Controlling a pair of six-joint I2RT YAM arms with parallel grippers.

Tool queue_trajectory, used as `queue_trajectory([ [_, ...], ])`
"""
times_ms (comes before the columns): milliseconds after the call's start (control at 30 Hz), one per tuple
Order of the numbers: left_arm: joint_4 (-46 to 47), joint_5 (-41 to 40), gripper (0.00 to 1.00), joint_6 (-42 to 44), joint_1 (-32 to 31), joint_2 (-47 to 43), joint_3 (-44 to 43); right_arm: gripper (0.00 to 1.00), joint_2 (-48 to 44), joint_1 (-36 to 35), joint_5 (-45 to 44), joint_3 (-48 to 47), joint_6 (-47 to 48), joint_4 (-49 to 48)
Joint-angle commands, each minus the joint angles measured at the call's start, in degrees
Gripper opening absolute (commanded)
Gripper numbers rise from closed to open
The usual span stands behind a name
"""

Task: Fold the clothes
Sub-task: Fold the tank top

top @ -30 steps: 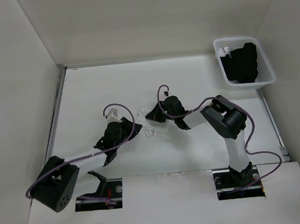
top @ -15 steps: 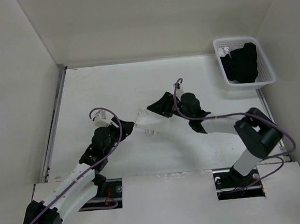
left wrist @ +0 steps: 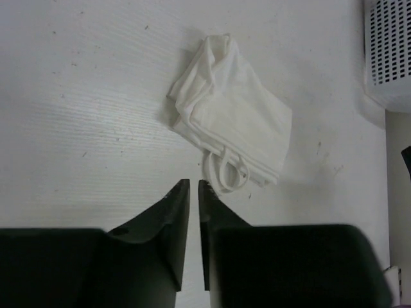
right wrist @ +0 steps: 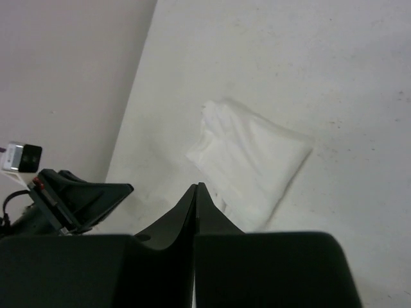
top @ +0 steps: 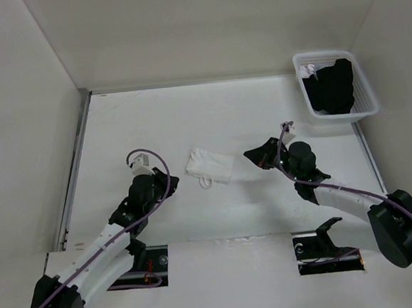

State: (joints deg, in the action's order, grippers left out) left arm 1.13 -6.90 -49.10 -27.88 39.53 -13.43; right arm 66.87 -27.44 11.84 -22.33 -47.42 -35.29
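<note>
The clothes [top: 210, 166] lie as a small folded white bundle on the table, between the two arms and touched by neither. In the left wrist view the clothes [left wrist: 234, 115] show two thin strap loops [left wrist: 225, 173] sticking out toward me. My left gripper [top: 171, 181] sits just left of the bundle; its jaws [left wrist: 194, 183] stand a narrow gap apart with nothing between them. My right gripper [top: 252, 154] hovers to the right of the bundle. In its own view the right gripper [right wrist: 196, 186] is shut and empty, pointing at the clothes [right wrist: 253, 157].
A white mesh basket [top: 300, 62] holding a black garment [top: 333, 87] stands at the far right corner, and its wall [left wrist: 388, 51] shows in the left wrist view. White walls close the table on three sides.
Both grippers let go of the clothes and drew back, the left toward the near left, the right to the right. The clothes now lie folded flat. Both pairs of jaws opened wide, then closed again.
</note>
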Motion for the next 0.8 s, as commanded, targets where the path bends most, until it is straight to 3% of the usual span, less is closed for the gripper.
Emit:
queue_trajectory([
  [0,9.3,-0.9,0.07,0.1,-1.3,7.1,-4.8,0.0,0.2,0.2,-1.8,-0.1,3.7,-0.3],
  [133,15.4,-0.3,0.02,-0.3,-2.7,16.6,-8.0,0.0,0.9,0.8,-1.9,0.7,3.9,-0.8],
  [200,16.5,-0.7,0.07,-0.6,-3.6,18.1,-8.3,0.0,1.6,0.8,-2.3,1.1,3.8,-0.9],
  [267,16.5,-0.8,0.23,-0.4,-3.7,18.2,-8.3,0.09,2.3,0.9,-3.3,1.2,3.9,-0.8],
  [367,15.9,-0.2,0.51,0.1,-2.1,17.2,-7.8,0.35,2.6,0.9,-4.4,1.1,4.3,-0.9],
  [433,15.0,-0.1,0.6,0.4,-0.9,16.5,-7.6,0.49,2.6,0.9,-5.9,1.3,4.3,-0.9],
  [533,11.8,0.0,0.64,0.8,1.6,16.1,-8.4,0.59,2.3,1.4,-7.8,1.9,4.4,-0.9],
  [767,9.1,0.5,0.62,4.1,3.9,16.8,-9.5,0.62,1.6,2.4,-8.1,2.6,4.1,-0.9],
])
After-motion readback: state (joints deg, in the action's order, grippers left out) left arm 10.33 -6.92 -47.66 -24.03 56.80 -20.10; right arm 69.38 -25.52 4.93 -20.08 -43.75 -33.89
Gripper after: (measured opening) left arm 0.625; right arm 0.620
